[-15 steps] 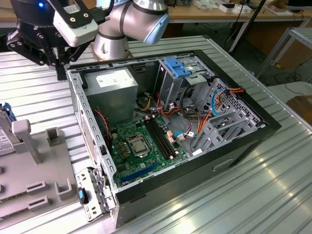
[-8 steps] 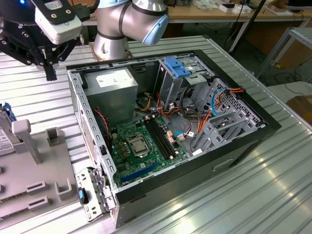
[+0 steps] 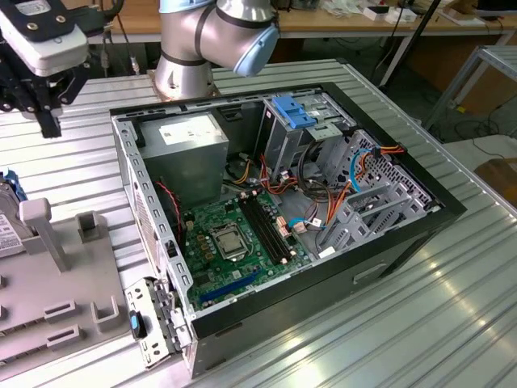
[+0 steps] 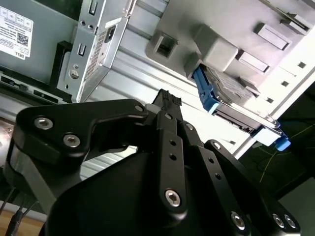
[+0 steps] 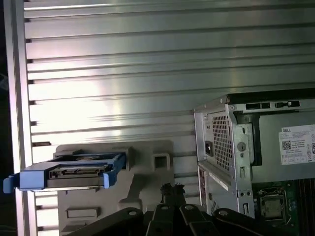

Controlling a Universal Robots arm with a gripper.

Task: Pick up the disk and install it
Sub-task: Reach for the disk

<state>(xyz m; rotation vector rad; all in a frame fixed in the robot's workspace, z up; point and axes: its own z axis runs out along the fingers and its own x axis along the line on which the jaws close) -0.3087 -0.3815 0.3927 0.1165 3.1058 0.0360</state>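
The disk is a grey metal drive in a bright blue carrier. It stands on edge in a grey holder. The second wrist view shows the disk in the same holder, and it sits at the exterior view's left edge. My black gripper hangs above the ribbed table, between the holder and the open computer case. It is apart from the disk. In both wrist views its fingers are pressed together with nothing between them, and the fingertips point at the table.
The open case holds a grey power supply, a green motherboard, a lighter-blue slatted bracket and orange and blue cables. The arm's base stands behind the case. The grey holder block lies at the exterior view's left.
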